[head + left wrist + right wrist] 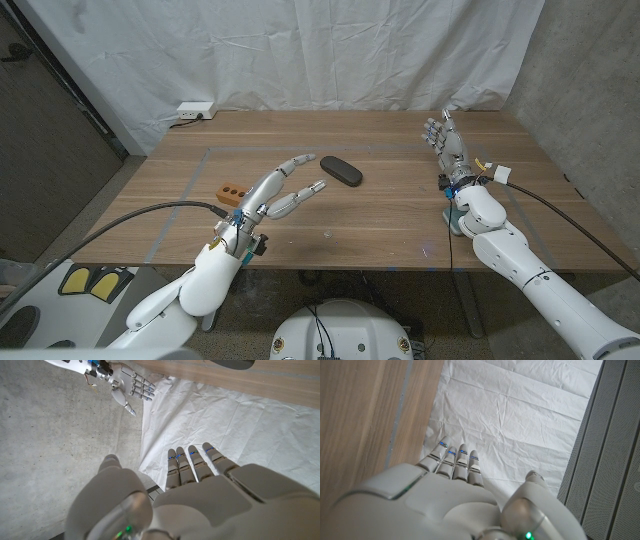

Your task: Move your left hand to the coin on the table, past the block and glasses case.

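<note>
Hovering left hand (275,195) between block (231,190) and glasses case (340,170).

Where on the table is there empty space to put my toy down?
Bare wood lies between the glasses case and the right hand, and along the near edge of the table. It is crowded at the left, where the left hand hovers between the block and the case.

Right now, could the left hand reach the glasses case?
Probably yes. The open left hand points at the case, with only bare table between them; the block sits on the hand's far side, out of the way.
</note>
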`<action>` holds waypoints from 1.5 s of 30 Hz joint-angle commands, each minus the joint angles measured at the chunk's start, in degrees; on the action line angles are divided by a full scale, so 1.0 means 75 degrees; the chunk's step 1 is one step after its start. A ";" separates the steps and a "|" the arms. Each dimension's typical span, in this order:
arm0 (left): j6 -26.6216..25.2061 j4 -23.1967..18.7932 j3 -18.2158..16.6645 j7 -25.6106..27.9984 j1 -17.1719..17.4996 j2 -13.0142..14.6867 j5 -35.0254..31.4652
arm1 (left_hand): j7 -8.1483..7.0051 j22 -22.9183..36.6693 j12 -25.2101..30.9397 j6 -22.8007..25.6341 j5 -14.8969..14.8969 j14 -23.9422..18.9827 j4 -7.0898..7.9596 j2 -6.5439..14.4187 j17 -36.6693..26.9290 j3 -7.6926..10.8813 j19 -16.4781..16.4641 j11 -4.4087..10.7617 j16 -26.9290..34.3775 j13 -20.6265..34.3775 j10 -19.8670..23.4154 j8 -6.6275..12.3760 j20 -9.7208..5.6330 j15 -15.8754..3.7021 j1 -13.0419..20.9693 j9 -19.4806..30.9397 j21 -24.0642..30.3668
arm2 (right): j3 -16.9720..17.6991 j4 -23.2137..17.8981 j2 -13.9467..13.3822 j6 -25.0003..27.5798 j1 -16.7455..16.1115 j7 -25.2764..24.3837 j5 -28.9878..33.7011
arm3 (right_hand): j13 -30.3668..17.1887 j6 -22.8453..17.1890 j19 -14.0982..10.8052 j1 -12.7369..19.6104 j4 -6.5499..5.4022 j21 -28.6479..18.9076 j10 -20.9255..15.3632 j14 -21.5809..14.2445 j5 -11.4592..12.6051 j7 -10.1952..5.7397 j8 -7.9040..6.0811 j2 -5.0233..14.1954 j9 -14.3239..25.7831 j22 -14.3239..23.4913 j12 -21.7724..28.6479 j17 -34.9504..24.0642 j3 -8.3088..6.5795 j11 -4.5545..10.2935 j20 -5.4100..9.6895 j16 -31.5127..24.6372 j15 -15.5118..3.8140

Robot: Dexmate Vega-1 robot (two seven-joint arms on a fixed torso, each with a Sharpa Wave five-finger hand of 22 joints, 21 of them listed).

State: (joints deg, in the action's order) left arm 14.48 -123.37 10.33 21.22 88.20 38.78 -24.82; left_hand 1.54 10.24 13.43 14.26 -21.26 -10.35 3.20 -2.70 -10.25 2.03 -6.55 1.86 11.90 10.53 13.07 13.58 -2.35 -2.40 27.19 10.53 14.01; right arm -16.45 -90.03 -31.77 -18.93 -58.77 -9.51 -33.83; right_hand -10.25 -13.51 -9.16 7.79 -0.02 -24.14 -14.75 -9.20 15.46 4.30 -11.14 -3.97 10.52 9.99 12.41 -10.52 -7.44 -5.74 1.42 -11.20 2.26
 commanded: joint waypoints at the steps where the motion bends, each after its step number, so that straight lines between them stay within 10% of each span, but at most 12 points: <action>1: -0.0690 -0.0264 0.0220 0.0406 0.0040 0.0102 -0.0572 | -0.0016 0.0028 -0.0016 0.0096 -0.0073 -0.0065 -0.0051 0.0008 -0.0027 -0.0002 -0.0050 0.0016 0.0011 0.0025 0.0084 0.0017 -0.0339 -0.0042 0.0146 0.0013 -0.0022 | 0.0001 0.0022 0.0025 -0.0057 -0.0036 0.0003 -0.0012 | -0.0046 -0.0003 -0.0071 0.0004 0.0005 0.0006 -0.0049 -0.0061 0.0043 -0.0037 -0.0011 0.0082 0.0034 0.0033 -0.0023 -0.0035 0.0023 0.0005 0.0004 0.0002 0.0042; 45: -0.3139 -0.1058 0.1657 0.0903 -0.0274 0.0402 -0.2310 | -0.0128 0.0033 -0.0057 0.0371 -0.0183 -0.0222 -0.0187 0.0130 -0.0028 0.0060 -0.0101 0.0164 -0.0025 0.0030 0.0315 0.0001 -0.0351 -0.0143 0.0481 0.0016 -0.0086 | 0.0066 -0.0222 -0.0165 -0.0077 -0.0087 0.0221 -0.0023 | -0.0046 -0.0004 -0.0119 0.0005 0.0020 0.0128 -0.0044 -0.0058 0.0041 -0.0040 -0.0010 0.0100 0.0034 0.0038 -0.0032 -0.0035 0.0062 -0.0001 -0.0001 0.0009 0.0047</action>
State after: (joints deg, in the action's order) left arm -5.20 -130.45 20.30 26.87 86.54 41.29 -39.50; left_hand 0.73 10.25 13.14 16.52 -22.14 -11.49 2.11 -1.92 -10.25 2.38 -6.84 3.08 11.89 10.53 14.90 13.57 -2.05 -2.07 30.08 10.52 13.54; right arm -15.50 -91.61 -32.95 -19.85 -59.67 -8.11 -34.17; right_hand -10.55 -13.51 -9.89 7.79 0.22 -23.29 -14.74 -9.20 15.46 4.30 -11.14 -3.97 10.52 9.99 12.41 -10.52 -7.20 -5.72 1.54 -11.20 2.26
